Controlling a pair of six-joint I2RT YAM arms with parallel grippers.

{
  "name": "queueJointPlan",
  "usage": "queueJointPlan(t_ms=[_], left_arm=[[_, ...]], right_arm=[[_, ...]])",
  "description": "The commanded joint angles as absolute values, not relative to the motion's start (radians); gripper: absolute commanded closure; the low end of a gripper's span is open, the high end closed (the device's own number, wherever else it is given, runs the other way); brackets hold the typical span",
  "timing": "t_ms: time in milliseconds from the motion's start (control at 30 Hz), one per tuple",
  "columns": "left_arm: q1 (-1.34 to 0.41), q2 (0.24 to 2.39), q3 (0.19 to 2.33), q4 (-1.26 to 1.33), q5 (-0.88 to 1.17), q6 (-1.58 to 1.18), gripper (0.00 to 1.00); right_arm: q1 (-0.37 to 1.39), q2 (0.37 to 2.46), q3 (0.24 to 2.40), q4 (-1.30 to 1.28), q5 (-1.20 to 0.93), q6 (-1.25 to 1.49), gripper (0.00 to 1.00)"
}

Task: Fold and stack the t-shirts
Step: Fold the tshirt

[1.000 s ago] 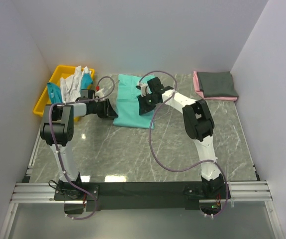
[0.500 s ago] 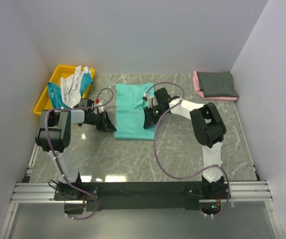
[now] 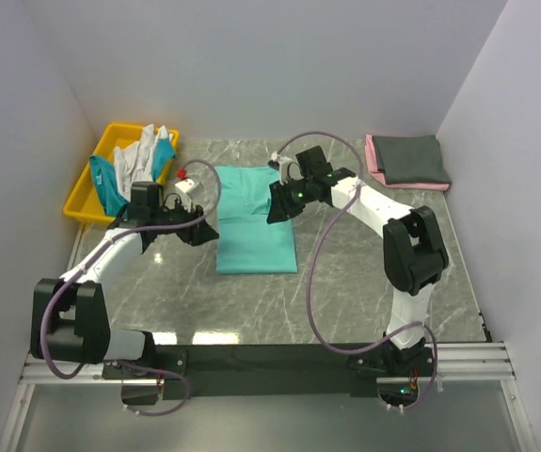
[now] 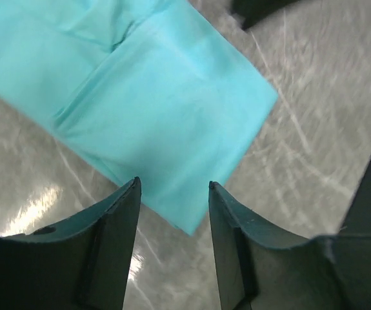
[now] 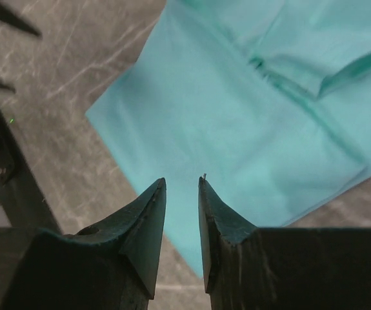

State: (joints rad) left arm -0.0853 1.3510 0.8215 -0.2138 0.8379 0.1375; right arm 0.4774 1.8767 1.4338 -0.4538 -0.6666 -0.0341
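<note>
The sea-green t-shirt (image 3: 256, 226) lies flat on the table as a long folded rectangle, collar end at the back. My left gripper (image 3: 206, 232) is at its left edge. In the left wrist view the left gripper (image 4: 173, 182) is open and empty, with a corner of the shirt (image 4: 153, 116) just beyond the fingertips. My right gripper (image 3: 276, 207) hovers over the shirt's right edge. In the right wrist view the right gripper (image 5: 182, 179) is slightly open and holds nothing, with the shirt (image 5: 237, 129) below it.
A folded dark grey shirt (image 3: 411, 156) lies on a pink one (image 3: 373, 158) at the back right. The yellow bin (image 3: 112, 139) at the back left holds a white shirt (image 3: 138, 158) and a teal one (image 3: 103, 181).
The sea-green shirt has slid toward the near edge and lies longer and flatter. The left arm has swung down and left. The right gripper has risen over the shirt's right edge.
</note>
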Motion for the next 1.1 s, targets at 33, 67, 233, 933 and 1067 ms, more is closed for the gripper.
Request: queueJointPlan(t_ms=[33,67,233,933,1067], left_arm=[[-0.147,1.342,0.747,-0.102,0.834,0.342,0.48],[-0.17,1.351,0.744,-0.068,0.844,0.325,0.48],[-0.215,1.56,0.84,0.009,0.836,0.154,0.54],[-0.198,1.657,0.953,-0.393,0.893,0.123,0.57],[-0.202,1.381,0.846,-0.397,0.871,0.311,0.48]], right_arm=[[0.488,2.004,1.555,-0.413,-0.623,-0.029,0.66],[0.486,2.025,1.598,-0.41,-0.63,-0.02,0.66],[0.488,2.14,1.66,-0.382,-0.676,0.05,0.66],[0.502,1.918,1.393,-0.462,-0.73,0.039,0.62],[0.502,1.726,1.316,-0.511,-0.637,-0.13,0.41]])
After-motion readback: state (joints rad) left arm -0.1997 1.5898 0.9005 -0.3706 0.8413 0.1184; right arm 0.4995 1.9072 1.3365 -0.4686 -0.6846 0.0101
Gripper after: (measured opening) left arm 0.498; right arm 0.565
